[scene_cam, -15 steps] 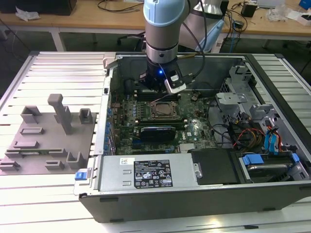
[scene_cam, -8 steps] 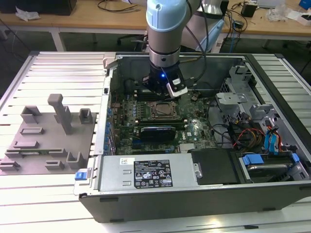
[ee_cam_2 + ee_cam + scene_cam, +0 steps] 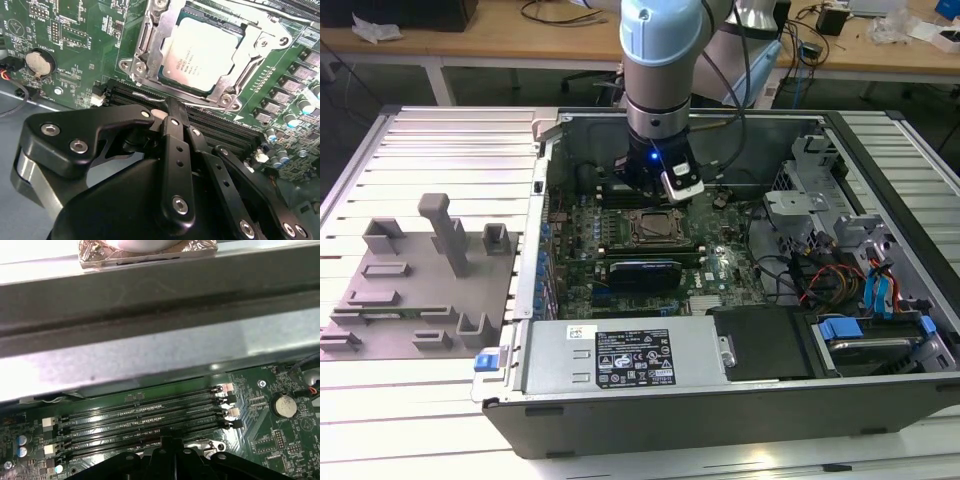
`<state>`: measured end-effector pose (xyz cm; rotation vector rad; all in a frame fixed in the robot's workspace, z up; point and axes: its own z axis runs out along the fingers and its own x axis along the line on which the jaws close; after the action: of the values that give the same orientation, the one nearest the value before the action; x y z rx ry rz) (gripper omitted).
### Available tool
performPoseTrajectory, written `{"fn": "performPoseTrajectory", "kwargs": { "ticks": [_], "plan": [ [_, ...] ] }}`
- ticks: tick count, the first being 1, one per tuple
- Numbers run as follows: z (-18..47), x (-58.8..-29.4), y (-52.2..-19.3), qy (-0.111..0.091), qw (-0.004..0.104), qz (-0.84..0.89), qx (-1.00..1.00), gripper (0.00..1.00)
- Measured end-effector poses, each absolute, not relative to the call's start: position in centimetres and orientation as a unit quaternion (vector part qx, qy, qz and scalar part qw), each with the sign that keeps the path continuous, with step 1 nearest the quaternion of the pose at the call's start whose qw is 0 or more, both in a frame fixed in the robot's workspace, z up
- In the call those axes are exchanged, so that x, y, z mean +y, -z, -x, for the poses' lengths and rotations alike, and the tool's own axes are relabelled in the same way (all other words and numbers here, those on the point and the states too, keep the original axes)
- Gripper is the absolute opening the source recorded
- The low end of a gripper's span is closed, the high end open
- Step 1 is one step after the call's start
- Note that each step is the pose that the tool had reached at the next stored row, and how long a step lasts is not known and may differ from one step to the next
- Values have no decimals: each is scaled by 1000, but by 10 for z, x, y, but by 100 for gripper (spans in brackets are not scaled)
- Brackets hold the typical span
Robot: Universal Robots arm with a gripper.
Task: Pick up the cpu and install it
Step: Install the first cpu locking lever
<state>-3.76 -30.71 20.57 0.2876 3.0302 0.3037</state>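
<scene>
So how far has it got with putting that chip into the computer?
Nearly finished, it seems. The silvery-white square cpu already lies in the metal socket frame on the green motherboard. The black gripper hovers beside it, holding nothing. The frame's clamp looks unlatched, though that is hard to tell.

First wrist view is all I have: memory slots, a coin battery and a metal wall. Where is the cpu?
Observer: In the second wrist view the cpu lies inside the metal socket frame on the motherboard, silvery top up.
Operator: Is the gripper holding anything?
Observer: No. In that view the gripper has its fingers shut on nothing, apart from the cpu and over the memory slots.
Operator: Where is the arm overall?
Observer: In the exterior view it reaches down into the open computer case, with the gripper just beyond the socket. A grey fixture lies outside the case, on the exterior view's left.
</scene>
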Motion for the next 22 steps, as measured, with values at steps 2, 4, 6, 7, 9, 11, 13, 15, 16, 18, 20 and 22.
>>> {"fn": "performPoseTrajectory", "kwargs": {
  "ticks": [2, 4, 6, 7, 9, 11, 13, 15, 16, 18, 20, 22],
  "plan": [
    [38, -307, -205, -100, 48, -95, 989, 11],
    [38, -307, -204, -100, 56, -96, 989, 11],
    [38, -307, -204, -99, 66, -99, 988, 11],
    [39, -307, -204, -94, 70, -100, 988, 11],
    [40, -307, -204, -89, 73, -102, 988, 11],
    [42, -307, -204, -86, 75, -104, 988, 11],
    [47, -305, -204, -85, 76, -105, 988, 11],
    [48, -304, -204, -85, 76, -106, 988, 11],
    [49, -303, -204, -84, 76, -107, 988, 11],
    [49, -301, -204, -84, 76, -109, 988, 11],
    [49, -300, -204, -84, 76, -111, 987, 11],
    [49, -300, -203, -83, 77, -114, 987, 11]
  ]
}}
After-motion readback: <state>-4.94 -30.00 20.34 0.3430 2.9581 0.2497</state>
